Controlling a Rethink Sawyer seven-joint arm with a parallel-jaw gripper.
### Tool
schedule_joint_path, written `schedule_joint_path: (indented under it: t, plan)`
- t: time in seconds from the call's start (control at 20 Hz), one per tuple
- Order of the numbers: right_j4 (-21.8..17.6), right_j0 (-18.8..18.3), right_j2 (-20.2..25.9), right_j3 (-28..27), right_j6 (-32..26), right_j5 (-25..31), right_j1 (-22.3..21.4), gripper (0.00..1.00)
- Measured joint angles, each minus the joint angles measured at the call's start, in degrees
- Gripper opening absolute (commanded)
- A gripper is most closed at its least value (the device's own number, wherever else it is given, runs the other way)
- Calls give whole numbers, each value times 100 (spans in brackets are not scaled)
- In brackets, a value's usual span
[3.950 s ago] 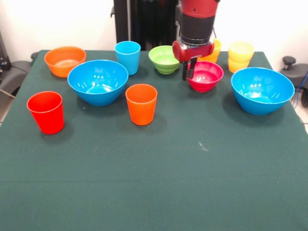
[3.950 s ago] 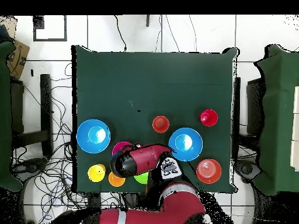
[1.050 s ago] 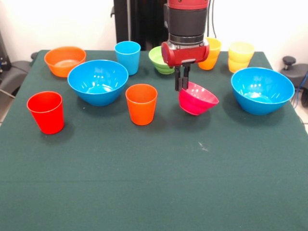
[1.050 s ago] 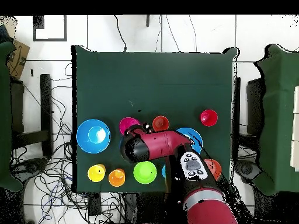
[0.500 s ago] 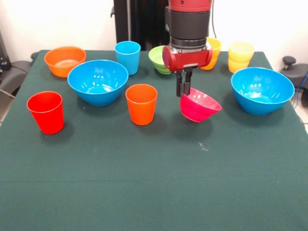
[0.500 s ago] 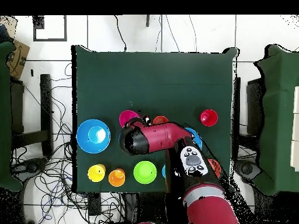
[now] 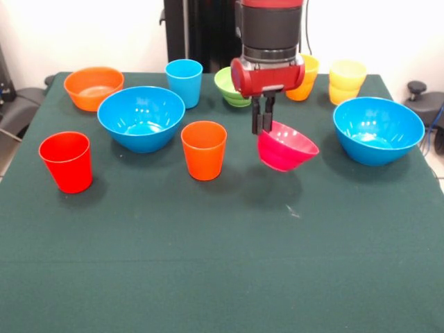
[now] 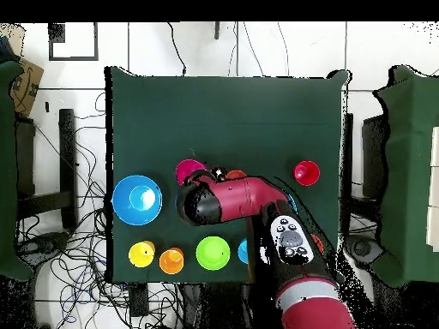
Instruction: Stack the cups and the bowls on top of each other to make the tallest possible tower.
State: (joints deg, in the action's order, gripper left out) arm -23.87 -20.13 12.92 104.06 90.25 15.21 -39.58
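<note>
Overhead, arm [image 8: 249, 201] hides most of hand-held pink-red bowl [image 7: 286, 146].

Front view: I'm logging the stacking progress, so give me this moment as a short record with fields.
gripper: fingers shut on the far-left rim of the pink-red bowl
pink-red bowl: lifted clear of the table, tilted, its shadow on the cloth below
nearest cup: orange cup, upright, to the bowl's left in the picture
large blue bowls: one at left, one at right, both empty
tower: pink-red bowl not stacked yet
table: green cloth
</note>
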Motion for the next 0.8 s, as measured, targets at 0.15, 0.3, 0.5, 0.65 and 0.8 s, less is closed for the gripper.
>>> schedule_joint_path:
  t: [0.15, 0.3, 0.5, 0.65, 0.8]
  plan:
    - [11, -104, 102, 104, 0, 242, -206, 0]
    - [13, -222, 238, 221, 0, 514, -428, 0]
    - [14, -379, 389, 307, 0, 707, -566, 0]
    - [12, -550, 532, 345, 0, 821, -615, 0]
    - [11, -805, 720, 375, 0, 916, -645, 0]
